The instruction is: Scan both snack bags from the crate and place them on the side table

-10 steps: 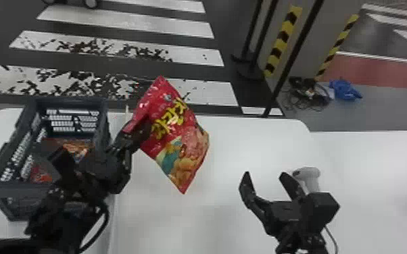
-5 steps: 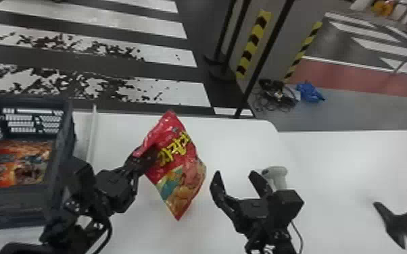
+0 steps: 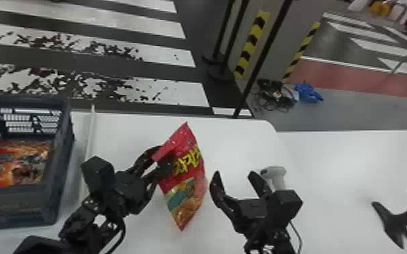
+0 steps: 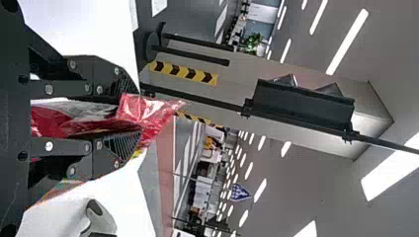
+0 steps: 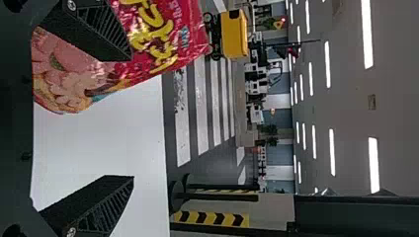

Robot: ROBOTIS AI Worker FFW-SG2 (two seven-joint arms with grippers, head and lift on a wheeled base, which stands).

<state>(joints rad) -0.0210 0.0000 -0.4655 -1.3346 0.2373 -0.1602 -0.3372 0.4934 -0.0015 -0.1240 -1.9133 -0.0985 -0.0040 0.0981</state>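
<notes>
My left gripper [image 3: 164, 160] is shut on the red snack bag [image 3: 189, 179], which hangs tilted above the white table. In the left wrist view the left gripper [image 4: 123, 116] pinches the crumpled red bag [image 4: 143, 111] between its fingers. Just right of the bag, my right gripper [image 3: 238, 177] stands open with nothing between its fingers. In the right wrist view the right gripper [image 5: 131, 116] has the bag [image 5: 158, 34] beside one finger. Another snack bag [image 3: 17, 165] lies in the dark crate [image 3: 49, 206] at the left. A white scanner [image 3: 275, 175] stands behind the right gripper.
A pale divider strip [image 3: 89, 145] runs between crate and work area on the table [image 3: 125, 131]. A side table [image 3: 331, 158] adjoins at the right, with a black forked object [image 3: 397, 221] on it. Thin posts and a striped pillar stand behind the table.
The head view has swung toward the right, bringing more of the side table into view. The bag, held in my left gripper, has turned and come nearer to the open right gripper.
</notes>
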